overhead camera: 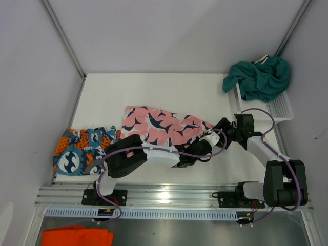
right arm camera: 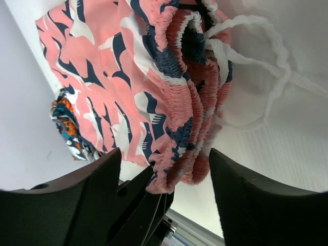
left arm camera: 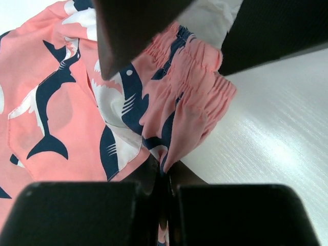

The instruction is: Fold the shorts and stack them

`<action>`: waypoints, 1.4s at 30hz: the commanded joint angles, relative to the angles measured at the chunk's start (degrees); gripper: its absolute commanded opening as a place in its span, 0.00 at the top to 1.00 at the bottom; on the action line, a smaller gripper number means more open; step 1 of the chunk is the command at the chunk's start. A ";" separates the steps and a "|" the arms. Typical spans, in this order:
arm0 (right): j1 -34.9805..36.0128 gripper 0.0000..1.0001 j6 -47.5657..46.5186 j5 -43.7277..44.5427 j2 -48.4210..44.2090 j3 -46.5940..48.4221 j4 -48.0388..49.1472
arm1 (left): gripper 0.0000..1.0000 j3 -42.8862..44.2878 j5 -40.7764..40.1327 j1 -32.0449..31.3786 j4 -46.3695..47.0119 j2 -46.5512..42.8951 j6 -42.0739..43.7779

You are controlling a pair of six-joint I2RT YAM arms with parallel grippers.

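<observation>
Two grippers meet at the waistband of the pink shark shorts.
I see the left gripper pinched tight on a fold of the elastic waistband. The right gripper stands with its fingers spread wide, the bunched waistband and white drawstring between them, gripped by neither. The pink pair lies mid-table. The graphic print shorts sit flat at the left edge, and the teal shorts are heaped on the white basket at the far right.
</observation>
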 commanded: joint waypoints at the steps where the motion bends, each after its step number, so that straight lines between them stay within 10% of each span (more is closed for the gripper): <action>1: -0.83 0.27 1.73 -5.20 2.06 -2.62 5.59 | 1.00 -0.61 0.45 0.56 2.33 -3.64 -1.36; 7: -0.92 0.11 3.58 -3.20 2.07 -5.18 11.32 | 1.00 -3.06 1.41 0.83 4.35 -5.48 -1.71; 20: -2.41 0.12 10.78 -8.55 11.47 -9.31 29.76 | 1.00 -8.60 3.96 1.27 9.44 -9.70 -2.24; 32: -0.74 0.49 16.41 -9.86 16.04 -10.10 38.39 | 1.00 -9.13 5.19 1.35 10.76 -9.70 -1.89; 37: -0.21 0.97 15.81 -10.91 15.87 -8.79 37.26 | 1.00 -8.69 7.82 1.27 10.94 -9.53 -1.27; 42: -0.92 1.00 2.99 -8.03 13.51 -0.98 19.70 | 0.87 -11.14 12.39 2.14 12.43 -11.89 -2.67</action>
